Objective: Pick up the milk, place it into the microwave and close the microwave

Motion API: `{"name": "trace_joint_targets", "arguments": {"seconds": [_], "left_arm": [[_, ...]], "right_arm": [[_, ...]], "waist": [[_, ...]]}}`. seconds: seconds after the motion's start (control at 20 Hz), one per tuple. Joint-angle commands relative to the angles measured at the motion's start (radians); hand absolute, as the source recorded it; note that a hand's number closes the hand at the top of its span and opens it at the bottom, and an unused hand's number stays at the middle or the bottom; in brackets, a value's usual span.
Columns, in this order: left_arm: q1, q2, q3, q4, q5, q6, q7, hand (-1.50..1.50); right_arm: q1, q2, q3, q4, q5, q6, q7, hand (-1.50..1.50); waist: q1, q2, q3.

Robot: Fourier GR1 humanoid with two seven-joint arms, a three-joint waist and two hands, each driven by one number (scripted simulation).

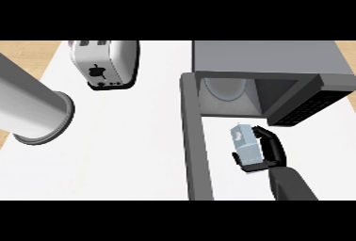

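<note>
The milk [245, 142], a small pale blue and white carton, lies on its side in front of the open microwave [278, 56]. My right hand [272, 151] is curled round the carton from its right side, thumb under its near end. The microwave's cavity [268, 96] faces me, with a round glass plate [225, 87] inside at the left. Its door [195, 141] is swung wide open and runs as a long grey bar toward the lower edge, left of the carton. My left hand does not show.
A white toaster [104, 63] sits at the back left of the white counter [118, 155]. A thick grey cylinder [31, 103] crosses the left side. The microwave's dark control panel [306, 106] juts out at the right.
</note>
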Motion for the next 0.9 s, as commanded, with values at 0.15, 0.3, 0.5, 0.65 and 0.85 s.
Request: {"name": "trace_joint_targets", "arguments": {"seconds": [0.15,0.3,0.5,0.65,0.85], "left_arm": [[0.042,0.009,0.060,-0.086,0.138,-0.045,0.001,-1.50],[-0.016,0.015,0.031,-0.093,0.132,0.037,0.056,-1.50],[0.020,0.024,0.052,-0.090,0.157,-0.012,0.062,-1.50],[-0.041,0.020,0.039,-0.033,0.118,-0.013,0.051,-1.50],[-0.046,0.009,0.033,-0.054,0.102,-0.009,0.053,-1.50]], "right_arm": [[-0.123,-0.008,-0.019,0.029,0.015,-0.094,-0.006,1.50],[-0.195,-0.016,-0.030,0.045,0.012,-0.095,0.030,1.50],[-0.282,-0.042,-0.045,0.095,0.016,-0.111,0.070,1.50],[-0.360,-0.063,-0.049,0.119,0.020,-0.116,0.140,1.50],[-0.432,-0.085,-0.067,0.184,0.025,-0.160,0.171,1.50]], "waist": [[0.006,-0.001,0.002],[-0.003,0.003,0.002],[0.012,0.005,0.003],[0.008,0.007,0.002],[0.035,0.018,0.004]]}}
